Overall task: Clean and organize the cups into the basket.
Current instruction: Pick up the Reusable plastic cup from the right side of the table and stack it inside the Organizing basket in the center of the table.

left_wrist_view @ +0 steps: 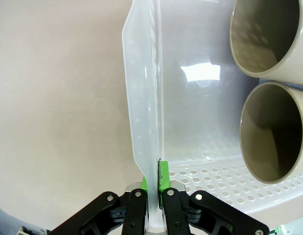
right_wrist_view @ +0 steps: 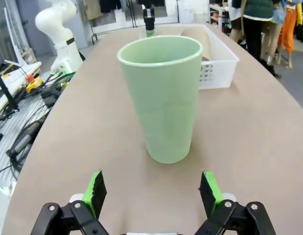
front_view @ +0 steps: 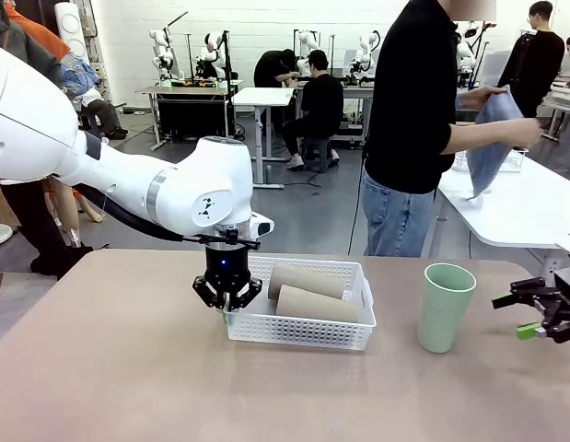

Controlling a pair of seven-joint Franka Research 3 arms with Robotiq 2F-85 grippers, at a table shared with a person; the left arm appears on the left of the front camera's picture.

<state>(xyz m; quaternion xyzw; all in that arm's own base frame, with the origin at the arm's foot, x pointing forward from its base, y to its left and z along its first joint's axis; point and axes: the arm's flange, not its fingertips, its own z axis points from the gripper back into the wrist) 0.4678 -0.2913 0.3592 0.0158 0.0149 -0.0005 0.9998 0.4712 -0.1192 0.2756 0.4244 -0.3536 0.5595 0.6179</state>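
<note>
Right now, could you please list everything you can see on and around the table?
brown cups: two, tan, lying on their sides in the basket
green cup: one, mint, upright on the table, right of the basket
basket: one, white, mid table
table: one, brown, near side
cloth: one, blue, in the person's hands
person: one, black top and jeans, standing at the far side
left claw: one, black with green pads, shut on the basket's left wall
right claw: one, black with green pads, open, facing the green cup, not touching it
</note>
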